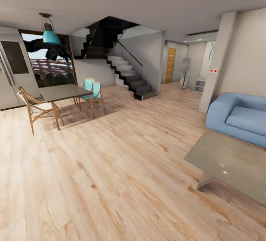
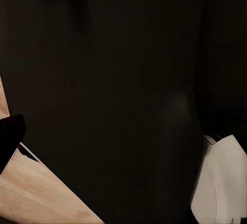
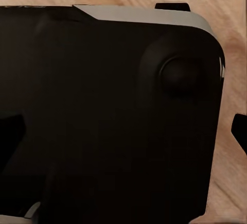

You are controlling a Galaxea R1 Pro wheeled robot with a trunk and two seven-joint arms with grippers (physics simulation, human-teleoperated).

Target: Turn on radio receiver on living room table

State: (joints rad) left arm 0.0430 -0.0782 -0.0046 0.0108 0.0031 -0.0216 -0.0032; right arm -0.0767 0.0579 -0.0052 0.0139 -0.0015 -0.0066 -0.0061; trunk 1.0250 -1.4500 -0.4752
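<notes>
Still hunting for the radio

Nearest, my wrist cameras face the dark robot body, so I cannot tell either claw's state. Further right sits the coffee table (image 1: 229, 159), its visible part bare; no radio receiver spotted yet. Beyond, the blue sofa (image 1: 240, 117). Switching on remains undone.

Two tables (image 1: 229, 159), one sofa (image 1: 240, 117), three chairs (image 1: 33, 106).

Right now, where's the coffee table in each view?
Head view: coffee table at lower right, in front of the blue sofa, cut by the frame edge.
Left wrist view: not in it.
Right wrist view: not in it.
Shared landmark: the light wood floor.
</notes>
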